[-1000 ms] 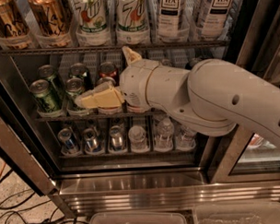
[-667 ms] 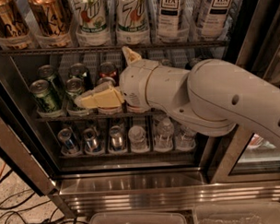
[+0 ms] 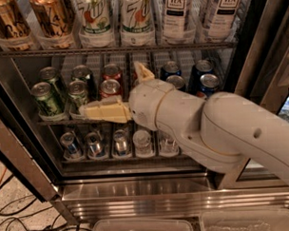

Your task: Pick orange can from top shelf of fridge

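Two orange cans [image 3: 53, 16] [image 3: 7, 20] stand side by side at the far left of the top shelf [image 3: 113, 50] of the fridge [image 3: 137, 189], each in a clear tray. My gripper [image 3: 110, 88] is one rack lower, in front of the short soda cans. One cream finger [image 3: 104, 111] points left and the other [image 3: 143, 72] points up. They are spread open with nothing between them. The orange cans are up and to the left of it, untouched.
Right of the orange cans stand two white-green 7Up cans [image 3: 94, 14] and two tea cans [image 3: 176, 11]. Green, red and blue short cans [image 3: 46, 98] fill the middle rack, with several more cans [image 3: 94, 144] below. The door frame [image 3: 20, 160] slants at lower left. Plastic bins [image 3: 141, 228] sit in front.
My gripper and wrist have sunk a little lower in front of the middle rack. The cans have not moved.
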Robot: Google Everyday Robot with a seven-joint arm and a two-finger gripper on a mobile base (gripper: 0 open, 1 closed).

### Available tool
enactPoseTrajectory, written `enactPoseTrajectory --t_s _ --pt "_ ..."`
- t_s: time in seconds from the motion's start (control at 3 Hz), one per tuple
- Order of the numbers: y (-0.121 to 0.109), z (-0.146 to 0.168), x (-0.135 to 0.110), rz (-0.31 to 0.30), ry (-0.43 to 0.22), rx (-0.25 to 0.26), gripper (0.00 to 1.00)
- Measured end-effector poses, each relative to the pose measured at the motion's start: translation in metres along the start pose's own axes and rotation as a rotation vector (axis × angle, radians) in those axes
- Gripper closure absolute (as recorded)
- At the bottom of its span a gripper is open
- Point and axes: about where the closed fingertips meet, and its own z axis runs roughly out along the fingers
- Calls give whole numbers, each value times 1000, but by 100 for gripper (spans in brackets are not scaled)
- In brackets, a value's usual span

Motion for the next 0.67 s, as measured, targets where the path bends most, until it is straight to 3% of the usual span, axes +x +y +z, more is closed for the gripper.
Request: enactPoseTrajectory --t_s 0.33,0.67 --pt "30 -17 2 76 -33 0 0" --pt "83 -13 -28 50 -57 -98 0"
